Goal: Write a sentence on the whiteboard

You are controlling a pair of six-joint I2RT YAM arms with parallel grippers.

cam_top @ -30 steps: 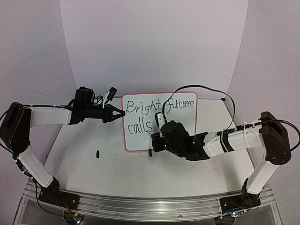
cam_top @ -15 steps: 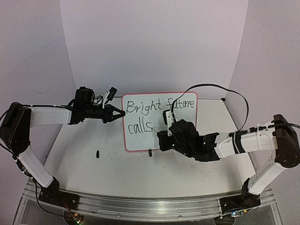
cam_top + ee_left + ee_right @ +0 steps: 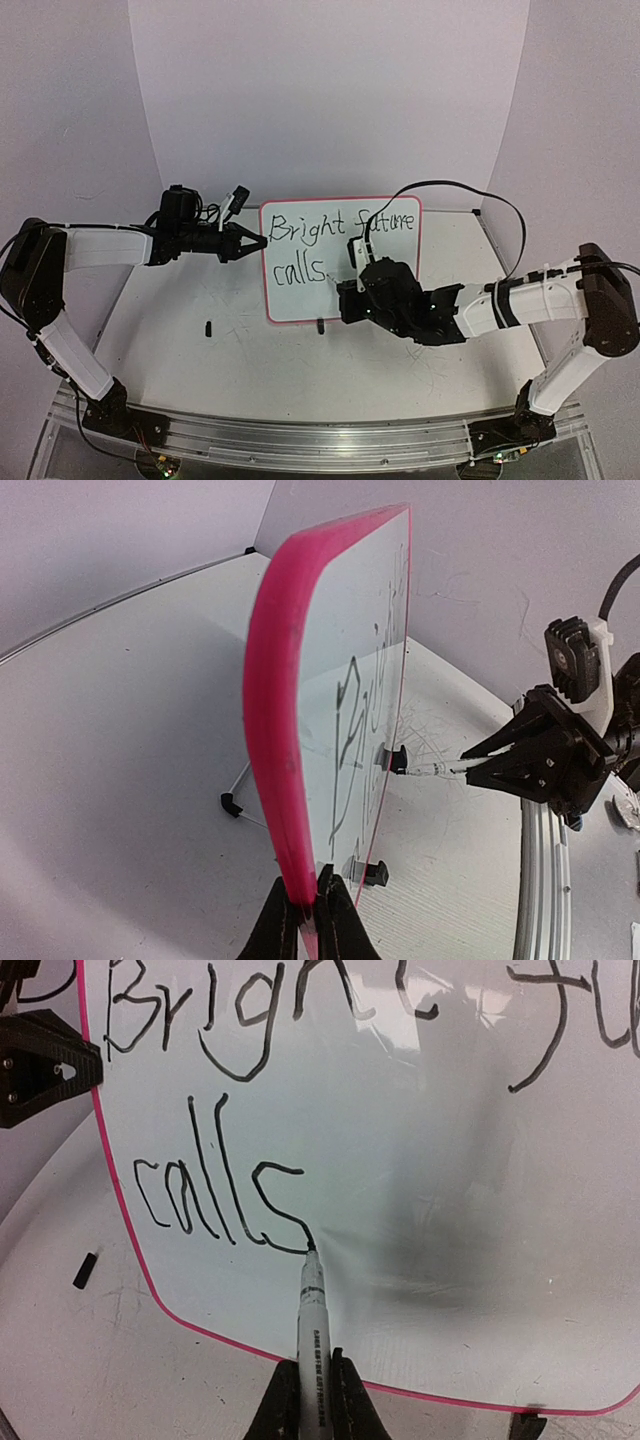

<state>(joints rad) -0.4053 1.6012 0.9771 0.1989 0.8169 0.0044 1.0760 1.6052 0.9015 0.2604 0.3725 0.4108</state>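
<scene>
plainly, right wrist view shows marker (image 3: 311, 1310) tip touching sentence (image 3: 222, 1200), unclear overhead.

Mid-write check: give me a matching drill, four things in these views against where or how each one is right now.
Things:
1. left gripper
2. right gripper
3. marker
4. small black piece

States:
A. lying on the table, apart from the whiteboard
B. shut on the whiteboard's pink edge
C. tip on the whiteboard at the end of calls
D. shut on the marker

Pairs: 1-B, 2-D, 3-C, 4-A
</scene>
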